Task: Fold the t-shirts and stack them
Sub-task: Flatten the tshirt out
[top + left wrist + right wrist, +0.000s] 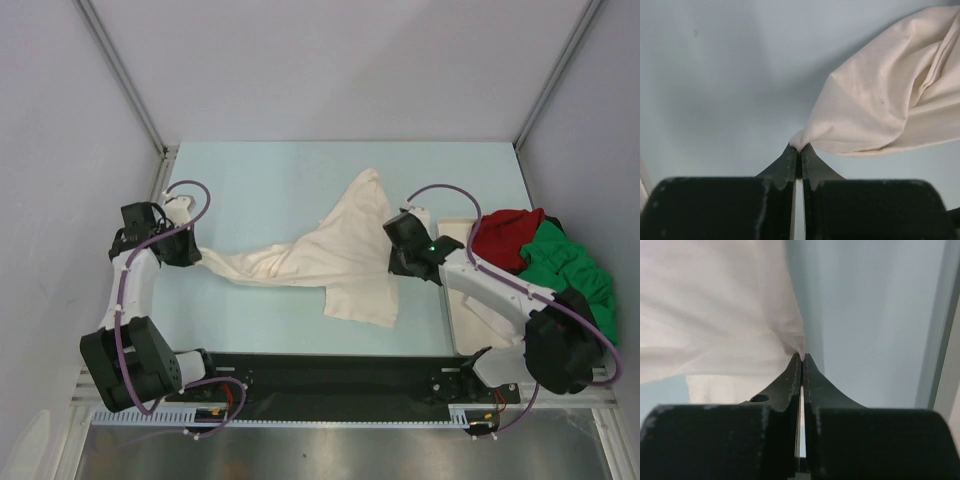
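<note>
A cream t-shirt (330, 250) lies stretched across the middle of the pale blue table. Its left end runs as a narrow strip to my left gripper (195, 252), which is shut on a pinch of the cream cloth (875, 105); the jaws (800, 148) meet on the fabric tip. My right gripper (392, 243) sits at the shirt's right edge, shut on a fold of the cream cloth (715, 310) at its tips (803, 356). A red t-shirt (508, 238) and a bright green t-shirt (570, 268) lie crumpled together at the right.
A white tray (462, 315) lies on the right side under the right arm and the red and green pile. Metal frame posts (125, 80) rise at the back corners. A black rail (330, 380) runs along the near edge.
</note>
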